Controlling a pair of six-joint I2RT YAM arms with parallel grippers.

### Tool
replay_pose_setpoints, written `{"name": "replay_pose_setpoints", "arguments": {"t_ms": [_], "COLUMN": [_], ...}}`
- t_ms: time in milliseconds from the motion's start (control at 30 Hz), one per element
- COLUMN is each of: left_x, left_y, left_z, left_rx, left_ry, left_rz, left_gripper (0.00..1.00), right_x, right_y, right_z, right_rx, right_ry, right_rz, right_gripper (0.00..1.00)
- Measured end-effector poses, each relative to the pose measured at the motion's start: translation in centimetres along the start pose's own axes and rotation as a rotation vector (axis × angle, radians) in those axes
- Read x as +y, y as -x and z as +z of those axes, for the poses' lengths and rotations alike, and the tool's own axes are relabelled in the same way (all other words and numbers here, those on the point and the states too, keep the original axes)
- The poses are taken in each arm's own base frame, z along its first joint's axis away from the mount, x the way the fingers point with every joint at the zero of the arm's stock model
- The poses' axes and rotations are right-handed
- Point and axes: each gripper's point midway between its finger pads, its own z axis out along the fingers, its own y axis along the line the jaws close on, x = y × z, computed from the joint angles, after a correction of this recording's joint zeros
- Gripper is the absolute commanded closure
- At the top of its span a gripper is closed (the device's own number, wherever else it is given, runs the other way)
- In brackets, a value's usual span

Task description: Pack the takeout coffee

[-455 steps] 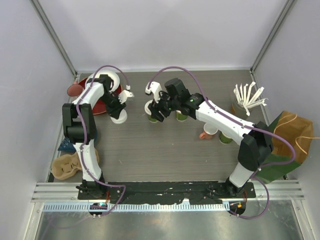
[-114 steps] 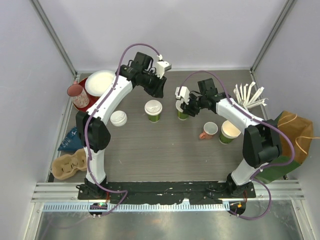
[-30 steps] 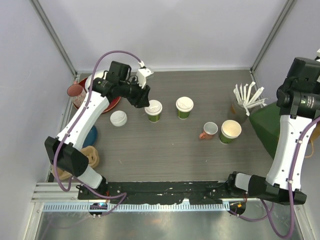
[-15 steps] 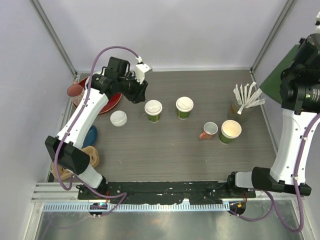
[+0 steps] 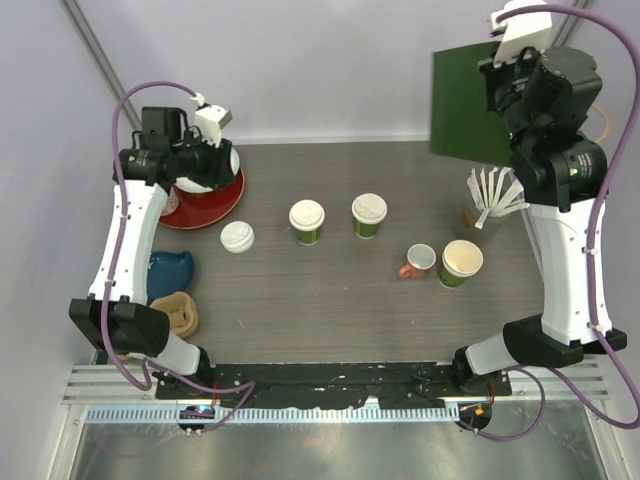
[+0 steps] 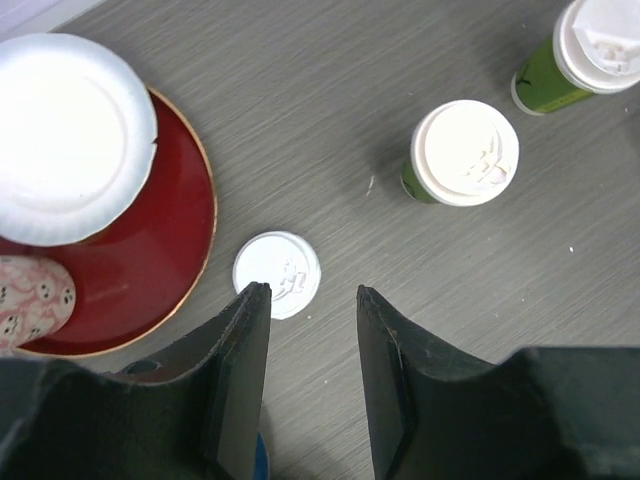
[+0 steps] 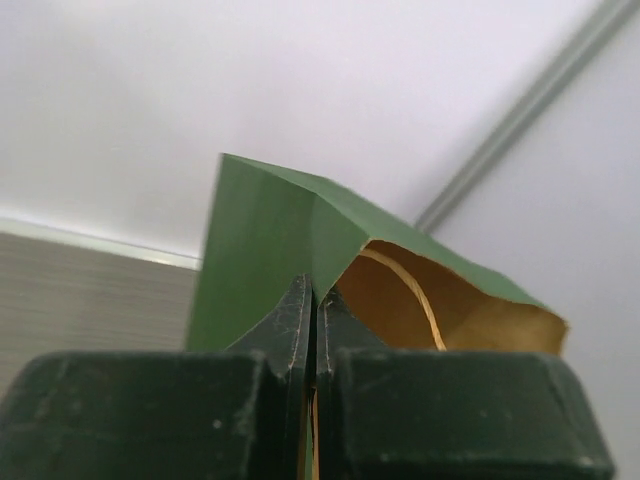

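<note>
The takeout coffee is two green cups with white lids, standing upright mid-table: one on the left, the other on the right. My left gripper hovers open and empty above the table's back left, well to the left of both cups. My right gripper is raised high at the back right. It is shut on the rim of a green paper bag, whose brown inside and cord handle show.
A loose white lid lies left of the cups. A red plate holds a white paper plate. At the right stand a pink-handled mug, a lidless green cup and a holder of stirrers. A cardboard carrier lies front left.
My right arm has swung the green bag up and leftward, from the right wall to the back. My left gripper has drawn back left, away from the cups, to above the red plate.
</note>
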Motion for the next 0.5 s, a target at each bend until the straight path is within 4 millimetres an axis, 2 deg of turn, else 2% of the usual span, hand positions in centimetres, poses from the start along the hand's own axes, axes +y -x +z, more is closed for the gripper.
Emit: {"name": "replay_pose_setpoints", "arguments": {"t_ms": [200,400,500], "left_x": [2.7,5.0,5.4], "left_y": [-0.9,-2.9,-3.5], "left_z": [-1.9,-2.9,-3.0], "left_rx": [-0.024,-0.007,0.0], "left_ry": [0.047,0.087,0.092], "left_rz": [-0.071,-0.142,-0.16], "left_gripper": [0.55,0.56,0.55], "right_x": [7.0,15.1,19.3], "right_y": [2.2,3.7,3.9], "right_z": [-0.5,-4.9,-8.2], "right_rx": [-0.099,-0.204,-0.219], "right_ry": [0.268,0.604,0.765], "right_rz": [-0.061,-0.067,-0.082], "right_gripper": [0.99,0.99,0.99]}}
